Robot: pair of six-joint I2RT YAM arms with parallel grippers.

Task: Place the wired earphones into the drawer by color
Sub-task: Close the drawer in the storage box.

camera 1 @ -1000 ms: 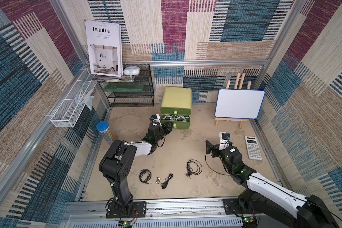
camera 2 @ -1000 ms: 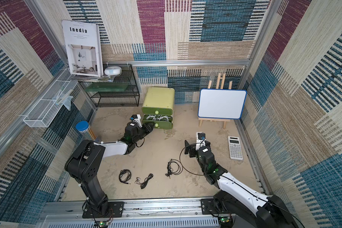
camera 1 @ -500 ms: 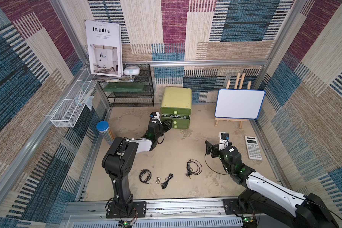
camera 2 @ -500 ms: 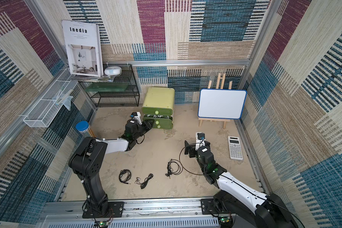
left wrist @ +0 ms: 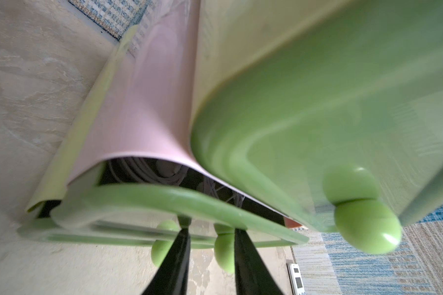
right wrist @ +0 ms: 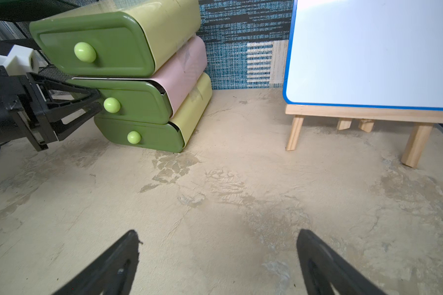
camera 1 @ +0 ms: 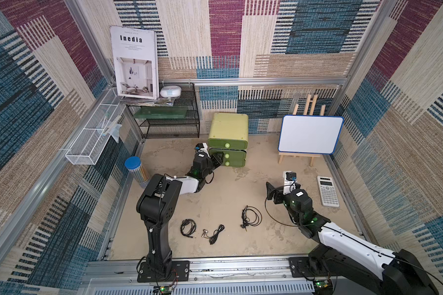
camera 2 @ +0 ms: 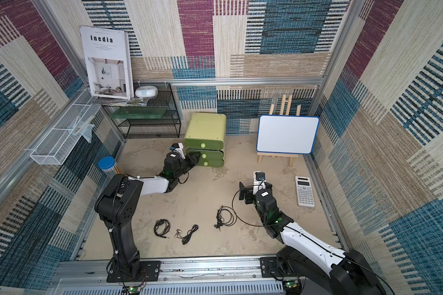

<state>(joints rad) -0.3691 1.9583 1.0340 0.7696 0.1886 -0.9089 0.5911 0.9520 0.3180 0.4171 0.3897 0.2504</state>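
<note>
- A whiteboard (camera 1: 308, 134) on a wooden easel stands at the back right. A calculator (camera 1: 327, 190) lies flat in front of it, near my right arm.
- A black wire shelf (camera 1: 169, 122) with a magazine (camera 1: 134, 63) on top fills the back left corner. A blue-lidded canister (camera 1: 133, 163) stands by the left wall.
- The green drawer chest (camera 1: 228, 127) sits against the back wall between shelf and easel.
- My left claw (camera 1: 219, 158) is at the middle drawer (right wrist: 136, 104). Its jaws are drawn partway in with the knob (left wrist: 224, 251) between the tips; I cannot tell whether they pinch it.
- That drawer stands a crack open. White earphones (left wrist: 143, 173) lie coiled inside, just past my left fingertips.
- My right claw (right wrist: 218, 233) is spread wide and holds nothing. It hovers over the sandy floor (right wrist: 215, 184), pointing toward the chest.
- The right black bundle (camera 1: 251, 215) lies near my right claw, frontward and to its left. My arm's own cable loop (camera 1: 265, 207) is just beside it.
- The middle black bundle (camera 1: 214, 233) and the left black bundle (camera 1: 188, 227) lie by the front rail. They are beside my left arm's column and well apart from my left claw.
</note>
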